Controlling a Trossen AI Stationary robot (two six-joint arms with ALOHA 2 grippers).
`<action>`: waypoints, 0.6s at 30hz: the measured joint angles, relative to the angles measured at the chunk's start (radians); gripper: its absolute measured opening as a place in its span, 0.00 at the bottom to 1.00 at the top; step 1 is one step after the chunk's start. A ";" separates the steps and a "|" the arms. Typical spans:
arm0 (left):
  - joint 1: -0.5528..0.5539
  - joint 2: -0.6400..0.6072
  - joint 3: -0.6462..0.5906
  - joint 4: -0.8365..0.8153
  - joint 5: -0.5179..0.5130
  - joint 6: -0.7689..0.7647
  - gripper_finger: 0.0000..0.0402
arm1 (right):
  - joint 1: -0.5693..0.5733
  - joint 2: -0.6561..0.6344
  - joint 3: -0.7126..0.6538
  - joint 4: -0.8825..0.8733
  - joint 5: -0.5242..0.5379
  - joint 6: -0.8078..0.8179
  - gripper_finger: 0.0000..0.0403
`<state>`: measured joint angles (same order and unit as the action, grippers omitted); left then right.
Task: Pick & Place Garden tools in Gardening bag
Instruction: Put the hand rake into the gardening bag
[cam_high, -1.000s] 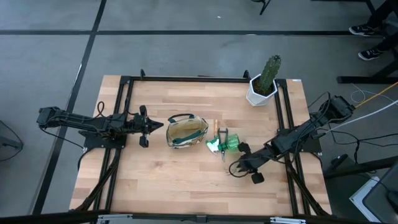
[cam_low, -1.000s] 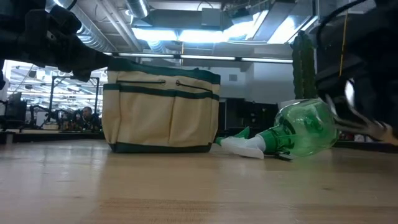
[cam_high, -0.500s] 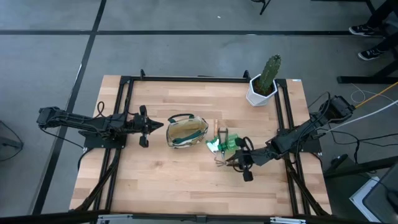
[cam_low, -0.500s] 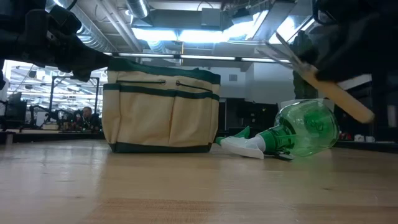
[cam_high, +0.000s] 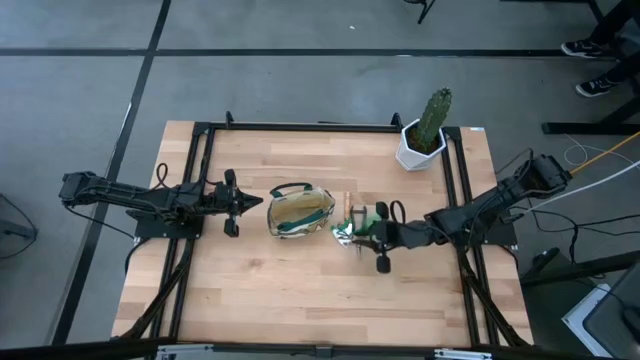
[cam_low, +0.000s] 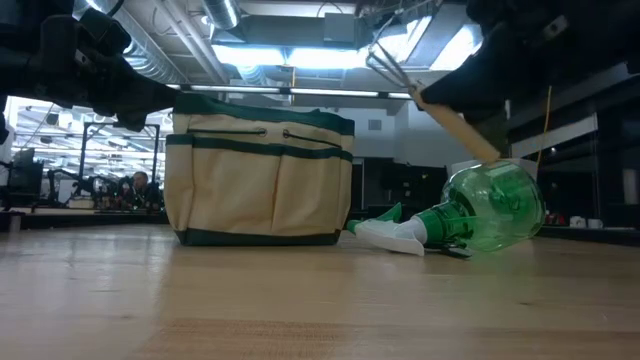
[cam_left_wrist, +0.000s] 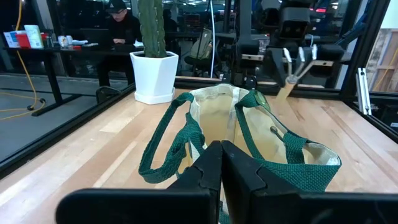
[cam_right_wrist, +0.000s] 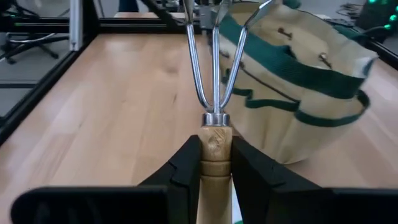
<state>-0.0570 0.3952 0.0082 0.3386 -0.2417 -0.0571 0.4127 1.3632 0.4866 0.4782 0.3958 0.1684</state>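
The beige gardening bag (cam_high: 300, 210) with green trim stands upright on its base at the table's middle, mouth open. My left gripper (cam_high: 262, 204) is shut at its left rim. My right gripper (cam_high: 378, 238) is shut on the wooden-handled fork (cam_low: 440, 105), just right of the bag and above the green spray bottle (cam_high: 362, 228), which lies on its side on the table. The fork's metal prongs (cam_right_wrist: 214, 68) point toward the bag (cam_right_wrist: 298, 81). Another pale-handled tool (cam_high: 349, 207) lies between the bag and the bottle. My left gripper comes level from the table's left at the bag's near rim; the green trim (cam_left_wrist: 280, 177) runs into the shut fingers from both sides. The fingers themselves hide the place of contact. The bag stands on the table. My right gripper pinches the fork's wooden handle (cam_right_wrist: 214, 146) between its two fingers, just behind the metal collar. The fingers come from the table's right and lie along the handle. The fork is lifted clear and tilted, prongs (cam_low: 385, 60) higher than the handle.
A cactus in a white faceted pot (cam_high: 422, 140) stands at the table's far right corner. Black frame rails (cam_high: 455, 190) run along the table's sides. Bare wood lies near the front edge (cam_high: 300, 290). A person sits beyond the table (cam_left_wrist: 118, 18).
My right gripper has gone up and toward the table's far edge and the bag, turning to point at the table's left. The fork has risen from low beside the bottle to above it, prongs tipped upward.
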 joint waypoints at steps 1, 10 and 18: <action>0.000 0.000 0.000 0.000 0.000 0.000 0.01 | -0.007 0.000 0.000 0.000 0.000 0.008 0.19; 0.000 0.000 0.000 0.000 0.000 0.000 0.01 | -0.047 0.000 0.000 0.000 -0.004 0.153 0.19; 0.000 0.000 0.000 0.000 0.000 0.000 0.01 | -0.059 0.000 0.000 -0.047 -0.008 0.161 0.19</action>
<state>-0.0570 0.3952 0.0082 0.3388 -0.2417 -0.0572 0.3539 1.3632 0.4866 0.4312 0.3878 0.3294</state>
